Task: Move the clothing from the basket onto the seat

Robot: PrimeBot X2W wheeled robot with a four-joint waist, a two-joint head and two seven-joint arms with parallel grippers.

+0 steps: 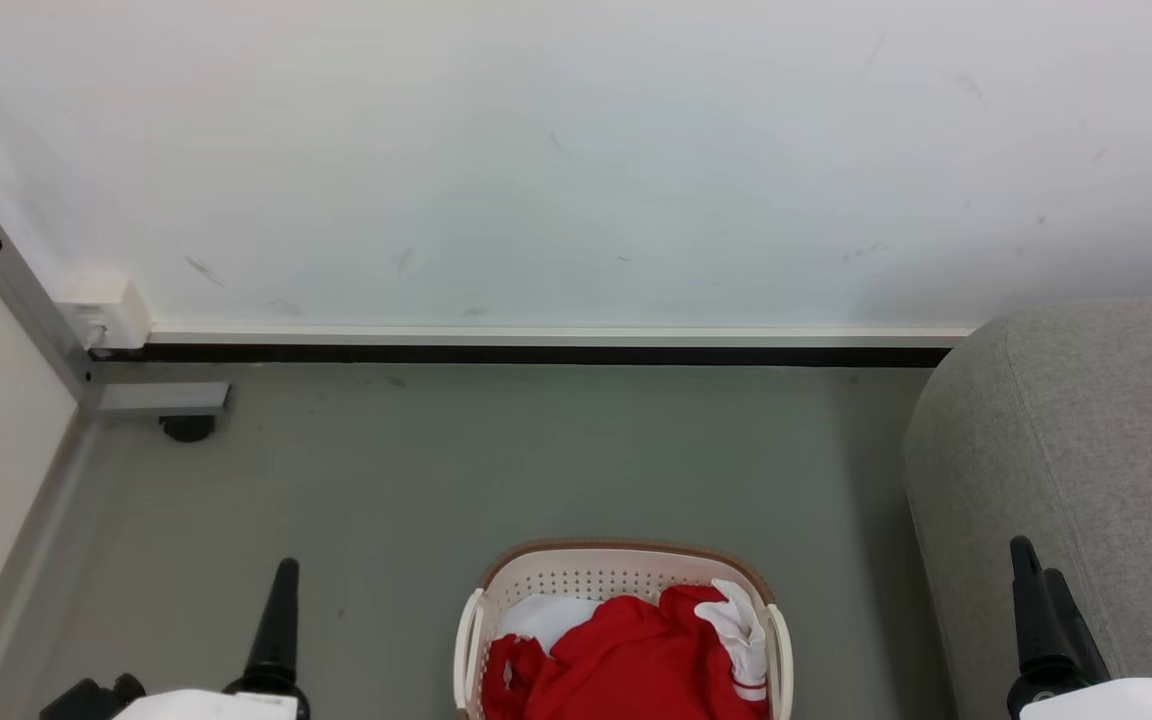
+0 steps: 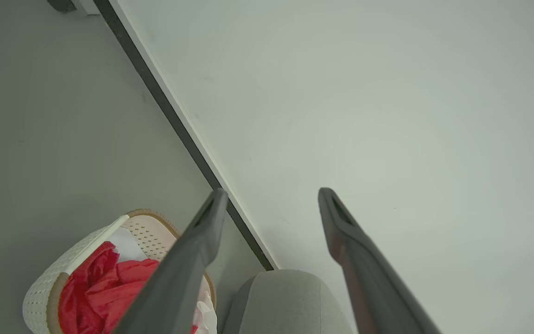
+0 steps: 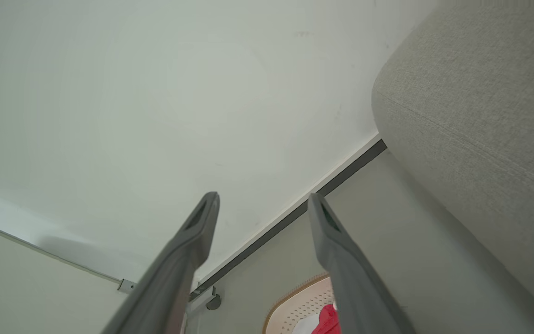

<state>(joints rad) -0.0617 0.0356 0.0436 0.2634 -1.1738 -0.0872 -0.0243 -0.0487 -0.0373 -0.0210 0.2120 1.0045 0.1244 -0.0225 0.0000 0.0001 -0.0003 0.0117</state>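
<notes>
Left fingers (image 2: 188,264) and right fingers (image 3: 341,264) gape empty, flanking basket (image 1: 576,580) of clothing (image 1: 636,650) beside seat (image 1: 1086,450).

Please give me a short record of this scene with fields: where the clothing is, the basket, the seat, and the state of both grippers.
clothing: red with white parts, bunched inside the basket
basket: on the floor, low centre of the head view
seat: grey, right of the basket, apart from it
left gripper: open, holding nothing
right gripper: open, holding nothing
task: not yet begun
</notes>
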